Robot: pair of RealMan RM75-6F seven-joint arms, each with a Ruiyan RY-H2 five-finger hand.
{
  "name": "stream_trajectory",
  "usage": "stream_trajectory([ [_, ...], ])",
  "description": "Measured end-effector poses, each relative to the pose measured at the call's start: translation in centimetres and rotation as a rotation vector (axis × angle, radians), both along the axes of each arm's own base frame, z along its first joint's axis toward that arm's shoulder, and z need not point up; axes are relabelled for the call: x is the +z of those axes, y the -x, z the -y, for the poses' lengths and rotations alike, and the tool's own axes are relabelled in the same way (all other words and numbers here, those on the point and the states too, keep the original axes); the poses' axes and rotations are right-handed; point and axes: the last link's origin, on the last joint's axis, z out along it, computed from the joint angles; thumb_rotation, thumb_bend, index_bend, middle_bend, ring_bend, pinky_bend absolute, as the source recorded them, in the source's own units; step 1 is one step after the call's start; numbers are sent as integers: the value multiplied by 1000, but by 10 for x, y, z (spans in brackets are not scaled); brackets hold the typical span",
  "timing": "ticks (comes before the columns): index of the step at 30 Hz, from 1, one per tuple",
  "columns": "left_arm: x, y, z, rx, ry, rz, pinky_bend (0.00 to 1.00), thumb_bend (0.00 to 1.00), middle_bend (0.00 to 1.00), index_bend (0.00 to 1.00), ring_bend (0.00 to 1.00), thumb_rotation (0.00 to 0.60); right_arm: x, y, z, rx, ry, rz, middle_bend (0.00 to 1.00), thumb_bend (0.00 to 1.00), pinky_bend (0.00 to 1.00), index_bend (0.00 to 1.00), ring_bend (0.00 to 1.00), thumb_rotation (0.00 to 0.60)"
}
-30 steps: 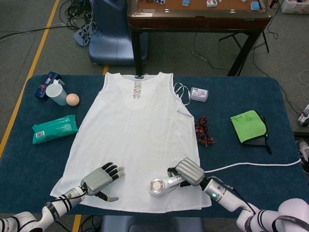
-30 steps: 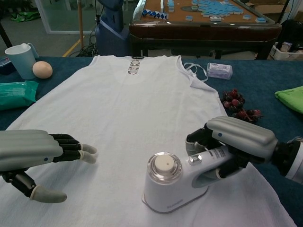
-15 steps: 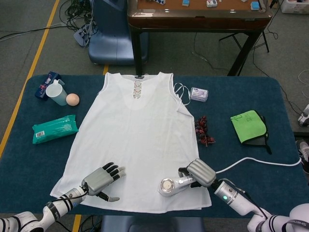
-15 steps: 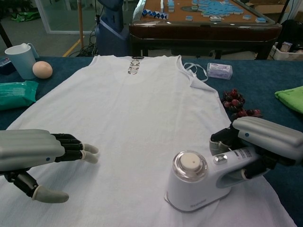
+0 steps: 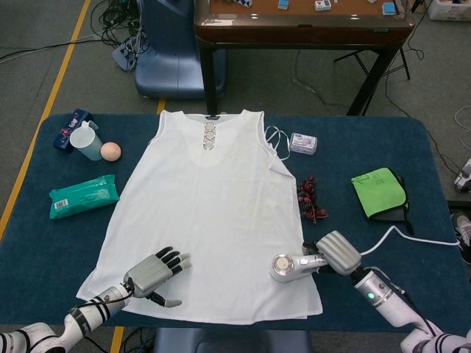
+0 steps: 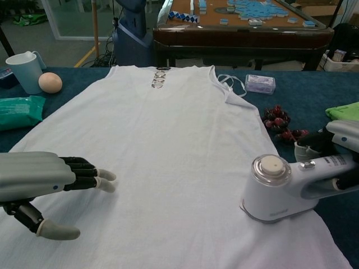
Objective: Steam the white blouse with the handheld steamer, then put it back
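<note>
The white blouse (image 5: 210,213) lay flat under your left hand, neckline away from you and hem nearest, its long axis running straight out from the robot. The handheld steamer (image 5: 288,266) stood head-down on the cloth near the blouse's right side seam, low toward the hem. Its handle pointed rightward into your right hand (image 5: 337,254), which had its fingers wrapped around that handle. In the chest view the steamer (image 6: 286,189) sat at the fabric's right margin, with the hand largely cut off by the frame edge.

Your left hand (image 5: 153,272) held nothing, fingers loosely spread and hovering over the blouse near the lower left hem, well apart from the steamer. Most of the garment lay to the left of and beyond your right hand. The right hand was the nearer one for any further pass or for setting the tool down on the table (image 5: 412,147).

Beyond your right hand lay the red berries (image 5: 310,200), a green cloth (image 5: 378,191) and a small box (image 5: 303,143).
</note>
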Motion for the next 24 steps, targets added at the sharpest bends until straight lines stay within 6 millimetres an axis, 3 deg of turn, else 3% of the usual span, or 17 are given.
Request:
stream_trajectory([
  [8,12,-5,-6,4,-41,22,0,130,0,58,0,82,44,13,-6,-33,125,42,820,503,786,829,820,600],
  [13,24,-9,-14,19,-90,47,0,130,0,58,0,99,68,31,-17,-99,182,21,820,504,786,829,820,600],
  [24,53,-11,-33,83,-210,139,0,130,0,58,0,120,84,73,-24,-258,267,-11,815,504,784,829,807,600],
])
